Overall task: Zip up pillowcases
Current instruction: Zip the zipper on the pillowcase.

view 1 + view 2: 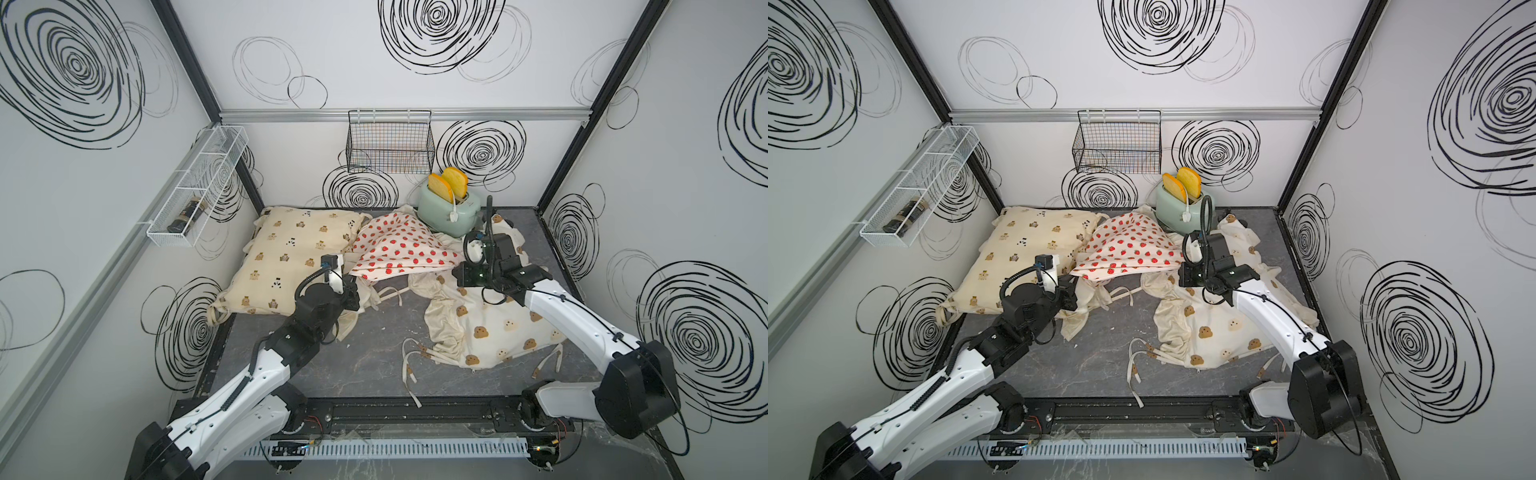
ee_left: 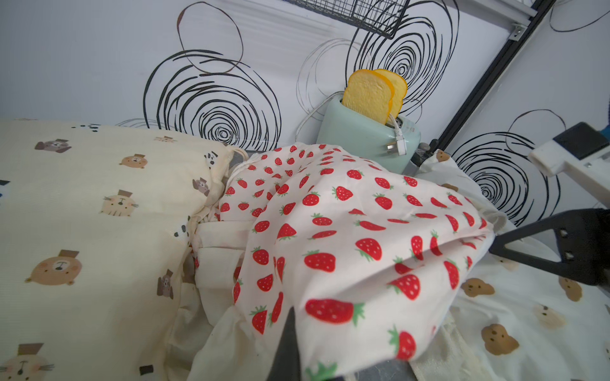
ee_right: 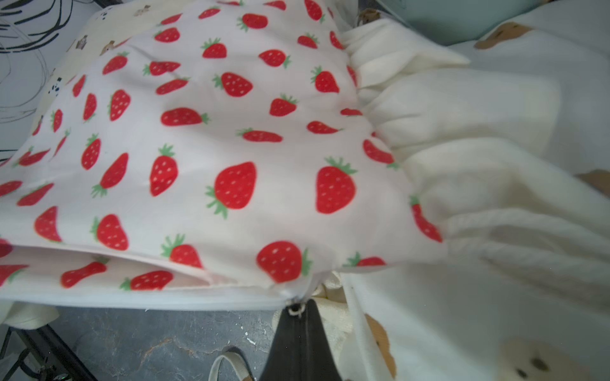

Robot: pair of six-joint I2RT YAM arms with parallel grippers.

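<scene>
Grey marbled tabletop [image 1: 365, 365] carries the white strawberry-print fabric pillowcase [image 1: 399, 245] mid-far, left gripper [image 2: 288, 339] clamped on its near left edge, right gripper [image 3: 298, 316] pinched on its small zipper pull [image 3: 297, 308] at the right corner: this 1 looks zipped, so letting go seems next

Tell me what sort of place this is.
Probably a robot test booth, not a home: spiral-scribbled panel walls on a metal frame, two robot arms at the table edge, and a toaster beside pillowcases as props.
</scene>
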